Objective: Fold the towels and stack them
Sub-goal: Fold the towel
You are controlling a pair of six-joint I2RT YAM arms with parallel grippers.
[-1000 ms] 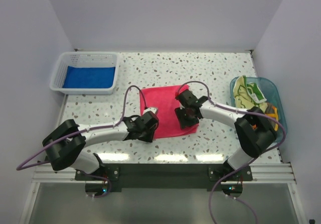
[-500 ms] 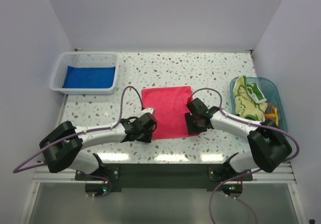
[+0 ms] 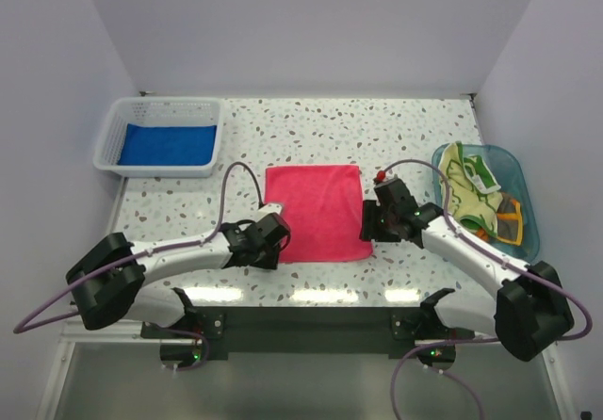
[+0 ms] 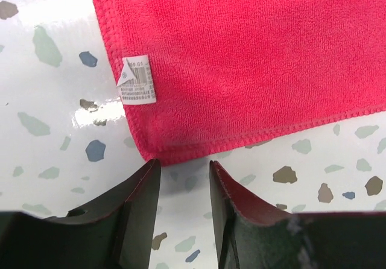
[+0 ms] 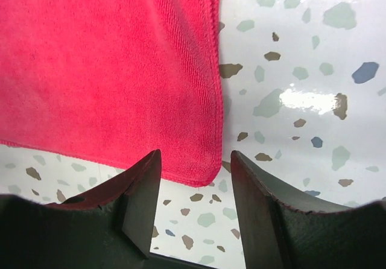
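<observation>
The pink towel [image 3: 317, 211] lies spread flat in the middle of the table. My left gripper [image 3: 270, 239] is open and empty at its near left corner; in the left wrist view the corner [image 4: 158, 156] lies just ahead of the gripper [image 4: 184, 167], with a white tag [image 4: 137, 79] on the towel. My right gripper [image 3: 371, 222] is open and empty at the near right corner; the corner [image 5: 204, 174] sits between its jaws [image 5: 195, 160]. The blue towel [image 3: 168, 144] lies in the white basket. The green and yellow towel [image 3: 465, 179] and the dark grey towel with orange trim [image 3: 510, 217] lie in the blue tub.
The white slotted basket [image 3: 109, 136] stands at the back left. The clear blue plastic tub [image 3: 517, 170] stands at the right edge. White walls enclose the speckled table [image 3: 320, 128] at the back and sides.
The pink towel's right side was folded under my right gripper; now it lies flat. My right gripper has moved right and nearer to the towel's corner. My left gripper shifted slightly.
</observation>
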